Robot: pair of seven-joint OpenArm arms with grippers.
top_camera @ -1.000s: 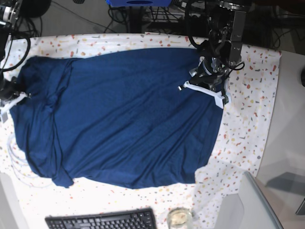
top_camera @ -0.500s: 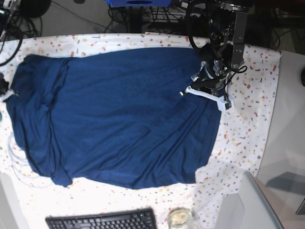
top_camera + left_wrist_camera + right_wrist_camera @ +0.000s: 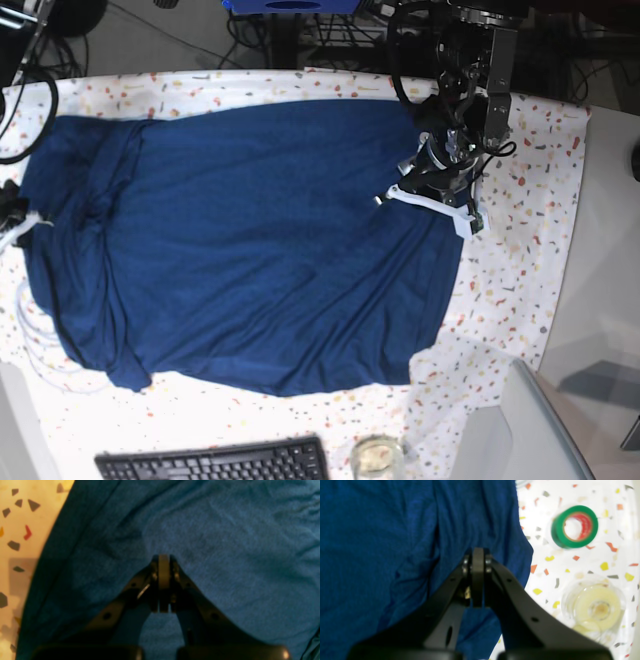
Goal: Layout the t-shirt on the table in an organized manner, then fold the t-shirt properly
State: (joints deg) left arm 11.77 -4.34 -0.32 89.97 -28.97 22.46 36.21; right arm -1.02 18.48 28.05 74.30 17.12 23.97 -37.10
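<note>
Now layout step: t-shirt [image 3: 250,240] spread on surface [image 3: 530,200]; left gripper [image 3: 163,560] and right gripper [image 3: 477,552] pressed together, empty. Next: smooth bunched side.

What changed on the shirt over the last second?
The t-shirt was tugged sideways: its left edge in the base view slid outward half a second ago, then came partway back, and the folds near the sleeve reshaped. The left pincer shifted only slightly at the right edge. Both pincers look shut, the right pincer over the shirt's edge folds. The keyboard and the table are unchanged.
</note>
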